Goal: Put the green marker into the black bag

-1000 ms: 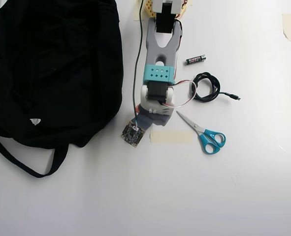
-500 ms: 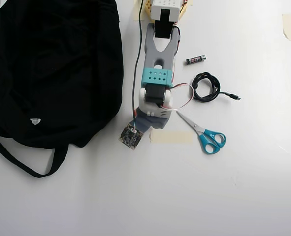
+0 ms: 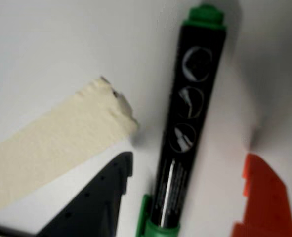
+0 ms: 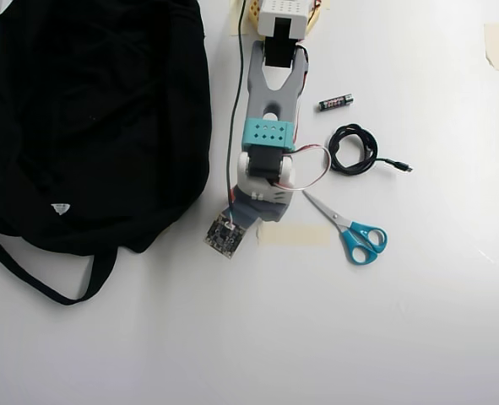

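In the wrist view the green marker point(image 3: 187, 113) lies on the white table: dark barrel with white print, a green end at the top and green at the bottom edge. My gripper point(image 3: 189, 158) is open and straddles it. The black finger point(image 3: 101, 197) is on its left and the orange finger point(image 3: 264, 197) on its right, each with a gap to the barrel. In the overhead view the arm point(image 4: 266, 143) hides the marker and the gripper. The black bag point(image 4: 89, 118) lies at the left, apart from the arm.
A strip of beige tape point(image 3: 57, 143) lies just left of the marker, and it also shows in the overhead view point(image 4: 293, 234). Blue-handled scissors point(image 4: 355, 234), a coiled black cable point(image 4: 353, 150) and a small battery point(image 4: 335, 102) lie right of the arm.
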Controlling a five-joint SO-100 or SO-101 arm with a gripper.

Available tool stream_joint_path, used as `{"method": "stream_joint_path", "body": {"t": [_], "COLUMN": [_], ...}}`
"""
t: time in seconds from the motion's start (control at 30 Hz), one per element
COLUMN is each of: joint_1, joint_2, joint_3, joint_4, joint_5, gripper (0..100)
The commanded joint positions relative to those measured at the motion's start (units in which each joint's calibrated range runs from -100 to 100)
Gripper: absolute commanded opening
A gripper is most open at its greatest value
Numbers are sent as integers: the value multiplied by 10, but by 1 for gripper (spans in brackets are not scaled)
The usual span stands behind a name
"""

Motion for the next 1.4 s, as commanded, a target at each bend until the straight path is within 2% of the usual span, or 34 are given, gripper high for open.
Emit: {"method": "stream_joint_path", "body": {"t": [0.0, 0.87, 1.07, 1.37], "joint_1": [4, -2, -2, -2], "joint_2": [-10, 8, 8, 8], "joint_3": [-22, -15, -15, -14], "joint_4": [-14, -38, -36, -33], "joint_5": [3, -3, -3, -3], "gripper": [29, 28, 21, 20]}}
